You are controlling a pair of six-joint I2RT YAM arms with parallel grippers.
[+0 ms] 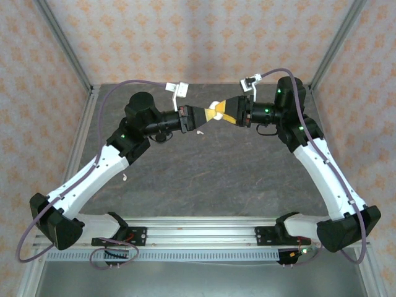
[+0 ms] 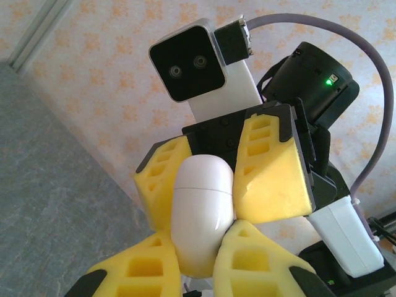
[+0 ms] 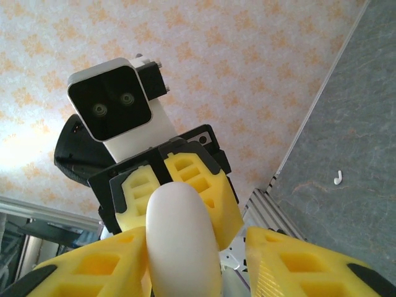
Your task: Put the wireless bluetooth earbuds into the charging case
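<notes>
Mid-air | left gripper (image 2: 201, 241) clamps white case (image 2: 201, 192) | right gripper (image 3: 197, 238) flanks it (grip unclear) | earbud (image 3: 337, 177) lies well apart

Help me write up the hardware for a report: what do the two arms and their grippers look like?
Both arms, left arm and right arm, have white links with bulky black joint housings. A grey-purple cable loops along each. Green lights glow on the joints. The left gripper and right gripper have yellow fingers with hollow cells and black backs; each wrist carries a white camera box.
</notes>
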